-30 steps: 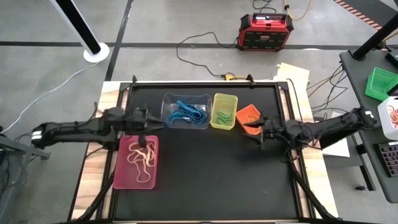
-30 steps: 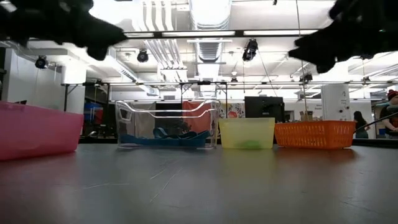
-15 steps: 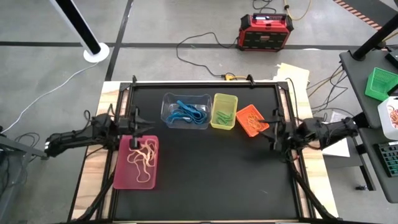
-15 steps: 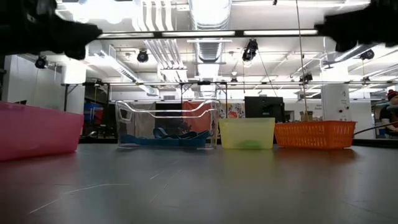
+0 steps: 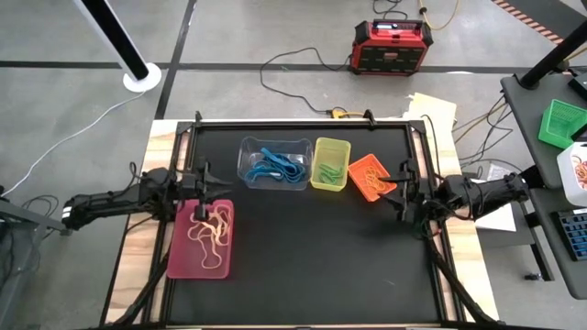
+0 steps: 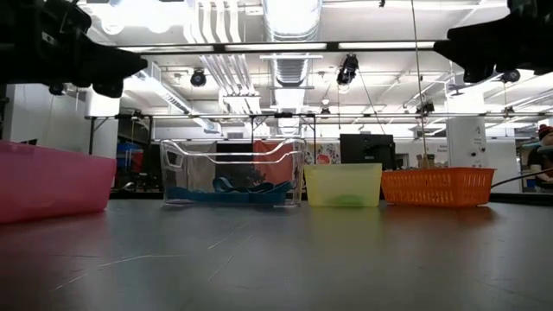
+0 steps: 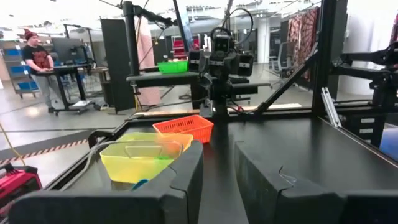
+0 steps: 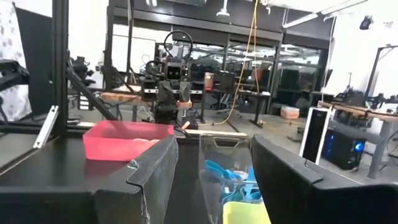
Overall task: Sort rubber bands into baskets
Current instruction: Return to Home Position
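Note:
Four baskets stand on the black table. A clear tub (image 5: 275, 163) holds blue rubber bands (image 5: 273, 168). A yellow-green bin (image 5: 330, 163) holds green ones. An orange bin (image 5: 371, 177) holds orange ones. A flat pink tray (image 5: 200, 240) holds tan bands (image 5: 209, 231). My left gripper (image 5: 207, 187) is open and empty, above the table at the tray's far end. My right gripper (image 5: 402, 194) is open and empty, just right of the orange bin. In the wrist views, the left gripper (image 7: 217, 177) and the right gripper (image 8: 211, 180) hold nothing.
The table's black frame rails run along its edges (image 5: 417, 174). The near half of the black mat (image 5: 321, 266) is bare except for the pink tray at the left. A green crate (image 5: 561, 121) and a white tub stand on a side table at the right. A person (image 7: 34, 59) shows far off in the room.
My right gripper has drawn back from over the orange bin toward the table's right edge. My left gripper has drawn back a little toward the table's left edge. Both are empty, and the baskets and bands have stayed where they were.

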`<act>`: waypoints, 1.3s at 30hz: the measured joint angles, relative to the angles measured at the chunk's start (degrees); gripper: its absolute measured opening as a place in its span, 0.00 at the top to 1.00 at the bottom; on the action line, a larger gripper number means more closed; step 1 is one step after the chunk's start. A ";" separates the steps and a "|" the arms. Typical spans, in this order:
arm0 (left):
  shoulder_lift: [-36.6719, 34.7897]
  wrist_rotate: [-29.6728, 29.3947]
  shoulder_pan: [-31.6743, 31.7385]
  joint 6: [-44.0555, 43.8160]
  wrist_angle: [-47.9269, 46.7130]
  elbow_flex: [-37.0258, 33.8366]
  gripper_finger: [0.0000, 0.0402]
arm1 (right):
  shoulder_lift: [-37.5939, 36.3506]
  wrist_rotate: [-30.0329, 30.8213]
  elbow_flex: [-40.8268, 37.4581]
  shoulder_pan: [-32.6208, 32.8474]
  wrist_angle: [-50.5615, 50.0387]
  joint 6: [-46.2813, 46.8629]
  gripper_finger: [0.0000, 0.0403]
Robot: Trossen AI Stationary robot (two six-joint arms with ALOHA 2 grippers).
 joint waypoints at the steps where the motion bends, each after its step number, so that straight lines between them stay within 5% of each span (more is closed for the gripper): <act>1: 0.14 0.02 0.00 0.00 -0.12 -0.02 0.81 | 0.03 0.00 0.00 0.00 -0.03 0.88 0.51; 39: 6.56 0.02 0.00 -0.03 -0.03 0.00 0.81 | 0.02 -0.04 0.00 0.00 -0.09 2.25 0.51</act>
